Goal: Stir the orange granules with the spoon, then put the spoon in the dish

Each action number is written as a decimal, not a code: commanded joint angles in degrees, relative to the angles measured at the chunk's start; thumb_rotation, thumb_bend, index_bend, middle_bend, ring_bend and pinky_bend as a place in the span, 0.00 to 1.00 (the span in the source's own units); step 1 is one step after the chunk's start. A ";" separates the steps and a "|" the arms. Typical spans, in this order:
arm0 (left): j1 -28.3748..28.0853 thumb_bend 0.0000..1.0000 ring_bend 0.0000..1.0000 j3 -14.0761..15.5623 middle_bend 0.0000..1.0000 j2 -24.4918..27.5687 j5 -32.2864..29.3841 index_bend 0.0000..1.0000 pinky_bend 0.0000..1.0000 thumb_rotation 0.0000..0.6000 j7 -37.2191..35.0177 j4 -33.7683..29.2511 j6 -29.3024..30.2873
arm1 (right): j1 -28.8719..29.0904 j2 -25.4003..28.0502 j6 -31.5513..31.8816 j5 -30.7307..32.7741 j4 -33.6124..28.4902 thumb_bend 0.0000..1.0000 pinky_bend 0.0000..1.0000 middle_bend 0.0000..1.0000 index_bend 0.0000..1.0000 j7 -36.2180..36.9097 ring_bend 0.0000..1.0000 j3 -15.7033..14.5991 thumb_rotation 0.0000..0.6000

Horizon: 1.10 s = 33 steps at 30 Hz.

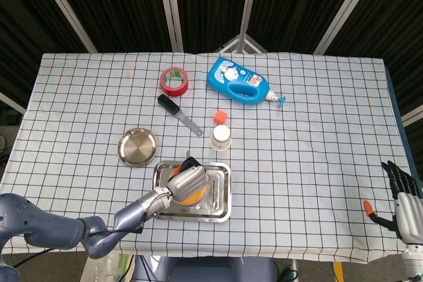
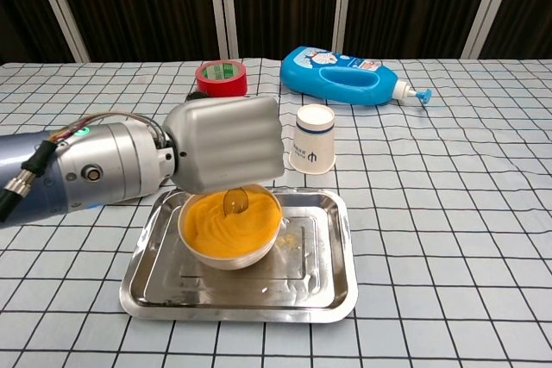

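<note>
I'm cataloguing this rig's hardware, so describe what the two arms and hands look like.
The left hand has a smooth, ribbed silver-grey shell on a cylindrical silver wrist with bolts, thin cables looping over it and a small green light; its arm is blue-grey. The right hand has black fingers on a pale grey body, with an orange tip at one side.

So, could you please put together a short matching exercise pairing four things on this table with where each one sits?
Things:
1. spoon
2. bowl
3. paper cup
4. tape roll

Places:
A. in the steel tray
B. at the far side, left of the blue bottle
C. tip in the orange granules, held by the left hand
D. just beyond the tray

Pairs: 1-C, 2-A, 3-D, 4-B
</note>
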 commanded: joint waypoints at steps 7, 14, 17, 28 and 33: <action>1.34 0.63 1.00 -1.90 1.00 -0.28 2.20 0.81 1.00 1.00 -2.89 -2.53 0.76 | -0.01 -0.03 0.10 -0.11 0.18 0.39 0.00 0.00 0.00 -0.21 0.00 -0.02 1.00; 2.21 0.63 1.00 -1.46 1.00 2.45 4.91 0.81 1.00 1.00 -3.76 -4.89 0.84 | -0.03 -0.08 0.12 -0.04 0.16 0.39 0.00 0.00 0.00 -0.46 0.00 -0.02 1.00; 2.74 0.63 1.00 -1.41 1.00 4.07 5.43 0.81 1.00 1.00 -3.83 -5.58 0.99 | -0.03 -0.12 0.12 0.01 0.13 0.39 0.00 0.00 0.00 -0.60 0.00 -0.01 1.00; 4.71 0.63 1.00 -1.65 1.00 7.43 5.93 0.81 1.00 1.00 -5.73 -3.91 0.19 | -0.01 -0.12 -0.06 0.34 -0.11 0.39 0.00 0.00 0.00 -0.67 0.00 0.06 1.00; 5.31 0.63 1.00 -2.52 1.00 5.30 5.06 0.81 1.00 1.00 -6.09 -1.33 -0.70 | -0.09 -0.07 0.02 0.42 -0.18 0.39 0.00 0.00 0.00 -0.54 0.00 0.09 1.00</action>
